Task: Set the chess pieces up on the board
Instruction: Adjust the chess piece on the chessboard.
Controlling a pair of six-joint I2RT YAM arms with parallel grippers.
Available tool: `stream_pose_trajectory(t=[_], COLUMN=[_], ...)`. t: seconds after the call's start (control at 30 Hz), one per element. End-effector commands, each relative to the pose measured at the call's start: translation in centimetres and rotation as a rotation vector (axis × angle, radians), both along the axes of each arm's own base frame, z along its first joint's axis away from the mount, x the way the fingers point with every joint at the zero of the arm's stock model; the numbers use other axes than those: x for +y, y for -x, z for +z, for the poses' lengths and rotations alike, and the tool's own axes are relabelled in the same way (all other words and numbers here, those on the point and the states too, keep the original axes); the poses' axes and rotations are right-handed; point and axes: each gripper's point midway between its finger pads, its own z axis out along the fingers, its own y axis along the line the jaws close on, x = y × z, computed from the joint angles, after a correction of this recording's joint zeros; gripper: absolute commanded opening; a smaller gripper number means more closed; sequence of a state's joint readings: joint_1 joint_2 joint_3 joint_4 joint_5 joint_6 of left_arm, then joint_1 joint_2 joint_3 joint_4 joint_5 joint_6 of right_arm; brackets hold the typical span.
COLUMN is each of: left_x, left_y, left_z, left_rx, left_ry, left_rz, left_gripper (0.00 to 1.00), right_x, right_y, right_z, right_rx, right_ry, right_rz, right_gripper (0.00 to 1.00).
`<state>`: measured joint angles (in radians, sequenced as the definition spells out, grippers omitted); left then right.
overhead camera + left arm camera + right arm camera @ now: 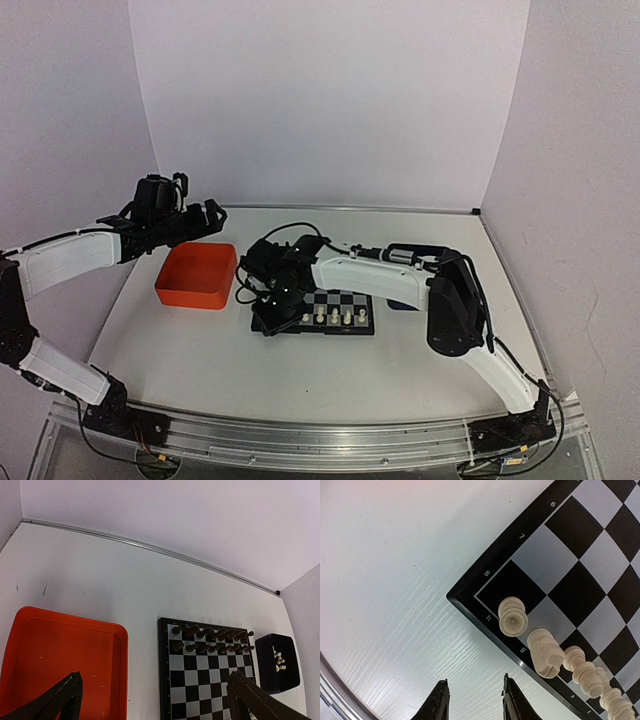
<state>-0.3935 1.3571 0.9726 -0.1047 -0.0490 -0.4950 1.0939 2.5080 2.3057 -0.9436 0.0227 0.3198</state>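
The cream chess pieces (585,677) stand in a row along the edge of the board (580,575), a rook (513,616) at the corner and a knight (546,652) beside it; others lie in the dark blue tray (290,677) just beside the board; the right claw (475,700), jaws partly apart and empty, hovers over the surface (395,580) off that corner; the left claw (155,677), wide open and empty, hangs over the orange tray (65,635).

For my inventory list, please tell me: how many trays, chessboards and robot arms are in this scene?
Trays: 2 (orange tray, dark blue tray)
Chessboards: 1 (board)
Robot arms: 2 (left arm, right arm)
Total: 5
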Motion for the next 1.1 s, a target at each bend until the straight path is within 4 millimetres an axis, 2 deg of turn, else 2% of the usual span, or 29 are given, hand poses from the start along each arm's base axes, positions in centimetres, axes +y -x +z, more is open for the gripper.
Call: stream_pose_trajectory(t=[0.0,0.17,0.57,0.7,1.07], left_x=[0.4,0.5,0.4,0.4,0.5], left_y=[-0.5,-0.4,-0.3,-0.3,-0.3], left_z=[1.6,1.7,1.7,1.8,2.1], left_rx=[-0.053,-0.054,-0.054,-0.056,-0.061], left_ry=[-0.004,-0.004,0.0,0.0,0.001], left_rz=[0.016,0.017,0.012,0.013,0.016], left_gripper=[1.0,1.0,1.0,1.0,1.0], right_x=[0.9,1.0,0.5,0.0,-0.4], right_y=[-0.8,-1.4,0.7,0.8,-1.1], right_z=[2.7,1.8,0.4,-0.6,-1.0], right_rx=[-0.043,-0.028,0.035,0.022,-0.038], right_ry=[-0.054,-0.054,-0.042,-0.012,0.013], right_rz=[0.014,0.022,0.18,0.23,0.246], right_gripper=[0.34,0.33,0.32,0.32,0.32])
